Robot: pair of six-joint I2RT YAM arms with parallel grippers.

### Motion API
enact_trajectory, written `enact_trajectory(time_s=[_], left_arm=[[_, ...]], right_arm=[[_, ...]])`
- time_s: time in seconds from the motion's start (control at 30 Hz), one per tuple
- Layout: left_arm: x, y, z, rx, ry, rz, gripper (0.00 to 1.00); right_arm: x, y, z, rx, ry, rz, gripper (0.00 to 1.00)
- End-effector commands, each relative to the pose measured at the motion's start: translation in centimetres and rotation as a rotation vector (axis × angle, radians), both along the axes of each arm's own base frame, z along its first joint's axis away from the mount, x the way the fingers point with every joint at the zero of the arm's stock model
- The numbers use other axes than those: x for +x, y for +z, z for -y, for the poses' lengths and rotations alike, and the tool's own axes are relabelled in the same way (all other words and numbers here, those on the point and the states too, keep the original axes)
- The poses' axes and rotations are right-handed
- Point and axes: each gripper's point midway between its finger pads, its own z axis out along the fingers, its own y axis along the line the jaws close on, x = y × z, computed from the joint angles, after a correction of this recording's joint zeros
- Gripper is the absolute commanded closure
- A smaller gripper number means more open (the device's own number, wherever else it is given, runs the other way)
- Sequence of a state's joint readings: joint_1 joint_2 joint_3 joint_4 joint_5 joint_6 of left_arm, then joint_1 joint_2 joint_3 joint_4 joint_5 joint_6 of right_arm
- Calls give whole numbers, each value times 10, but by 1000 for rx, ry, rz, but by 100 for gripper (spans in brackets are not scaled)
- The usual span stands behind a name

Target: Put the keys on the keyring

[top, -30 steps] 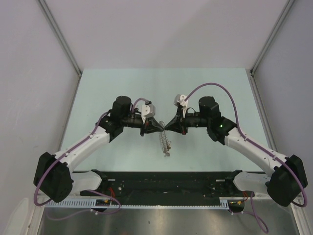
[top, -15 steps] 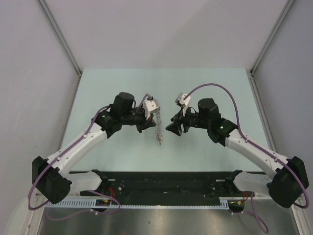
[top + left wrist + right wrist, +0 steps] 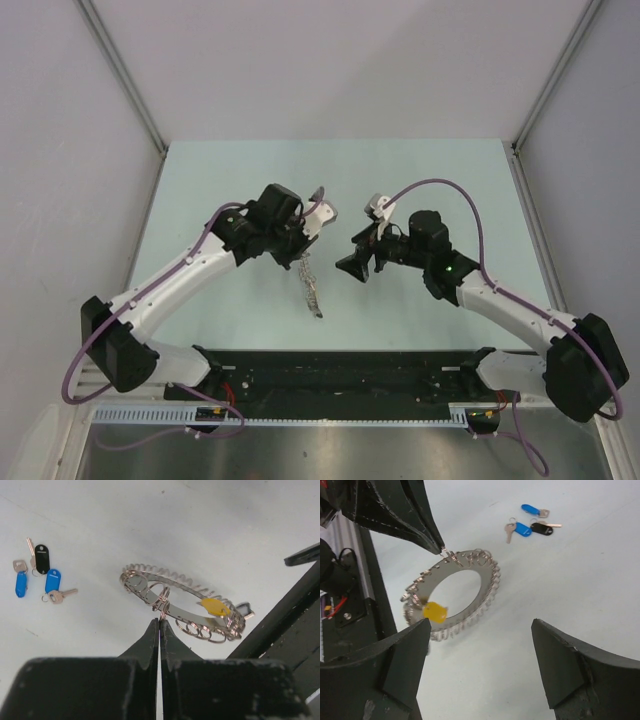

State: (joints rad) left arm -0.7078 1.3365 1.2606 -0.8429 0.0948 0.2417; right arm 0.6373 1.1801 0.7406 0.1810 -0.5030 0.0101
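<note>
The keyring (image 3: 180,612), a flat silver ring fringed with wire loops, hangs in the air from my left gripper (image 3: 160,622), which is shut on one of its loops. A yellow-headed key (image 3: 215,606) and a black-headed one (image 3: 242,611) hang on the ring's far side. In the top view the keyring (image 3: 312,290) dangles edge-on below the left gripper (image 3: 302,258). My right gripper (image 3: 481,625) stands wide open and empty, a little short of the keyring (image 3: 487,587). Three loose keys lie on the table: two blue (image 3: 20,584) (image 3: 52,580) and one black (image 3: 41,559).
The pale green table (image 3: 440,180) is walled on three sides by grey panels. A black rail (image 3: 340,370) with the arm bases runs along the near edge. In the right wrist view the loose keys (image 3: 522,528) lie beyond the ring.
The right gripper has opened, let go and drawn back to the right. The left arm has turned and carried the hanging keyring slightly left and nearer.
</note>
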Motion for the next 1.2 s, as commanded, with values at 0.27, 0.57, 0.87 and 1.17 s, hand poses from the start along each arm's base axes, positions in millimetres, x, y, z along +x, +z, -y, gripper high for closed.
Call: enact_trajectory(time_s=[0.27,0.57,0.87,1.17], left_arm=[[-1,-20,-13,227,110,-105,100],[17,-44,20,324,3,-126,100],[32,-87,86,427,-175,-152,100],[27,-115,112,442,-245,-144,100]], right_arm=[[0,-3,-7,158,35,-22,19],[11,-10,49,105,-288,30,19],[7,-16,97,73,-505,36,18],[-3,-30,113,53,-567,-15,18]])
